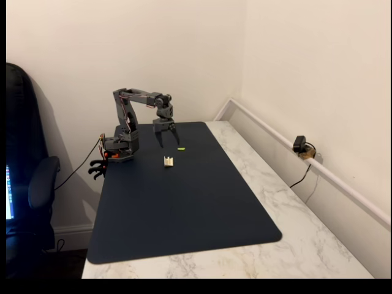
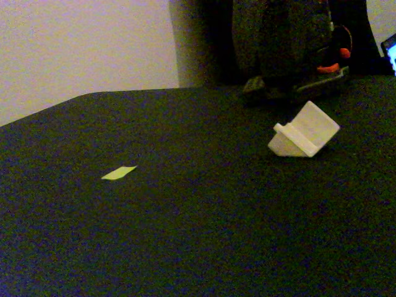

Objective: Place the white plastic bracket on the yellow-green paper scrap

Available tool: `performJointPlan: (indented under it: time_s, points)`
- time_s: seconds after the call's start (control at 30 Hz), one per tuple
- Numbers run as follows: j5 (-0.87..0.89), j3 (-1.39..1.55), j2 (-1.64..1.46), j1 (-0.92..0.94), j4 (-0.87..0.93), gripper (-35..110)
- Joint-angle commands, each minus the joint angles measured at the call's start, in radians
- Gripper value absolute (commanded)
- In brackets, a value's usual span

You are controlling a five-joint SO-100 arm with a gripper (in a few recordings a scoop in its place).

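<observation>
Looking down the table in a fixed view, I am seeing the grey arm [image 1: 131, 119] folded over near the far left corner of the dark mat [image 1: 184, 208], its base clamped at the mat's edge with an orange fitting showing. The gripper [image 1: 165, 142] is hanging above the mat with its two fingers pointing down and spread apart, a clear gap between the tips, and I am finding nothing held between them. The white plastic bracket [image 1: 169, 162] is lying on the mat just in front of the gripper, closer to the camera, apart from the fingertips. The yellow-green paper scrap [image 1: 181, 148] is resting flat on the mat a little to the right of the gripper and beyond the bracket; the two pieces are near each other but not touching. In the low fixed view across the mat surface, I am reading the bracket [image 2: 305, 131] as a blocky off-white piece tipped at an angle, one corner raised, sitting to the right, while the scrap [image 2: 119, 173] is showing as a thin bright sliver well to the left of it with bare mat [image 2: 204, 235] between them. The arm's base [image 2: 291, 55] is sitting dark and blurred behind the bracket. The mat is lying on a marble-patterned tabletop [image 1: 318, 245].
</observation>
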State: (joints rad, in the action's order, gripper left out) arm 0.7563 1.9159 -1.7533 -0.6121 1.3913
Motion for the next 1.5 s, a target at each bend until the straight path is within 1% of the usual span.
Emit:
performJointPlan:
  time_s: [0.0,0.27,0.8,1.47]
  points:
    - [0.04,0.049,-0.011,-0.023,-0.055,36]
    - [0.048,0.121,0.071,-0.012,-0.181,38]
    - [0.014,0.137,0.201,0.038,-0.298,37]
    - [0.069,0.021,0.284,0.002,-0.255,34]
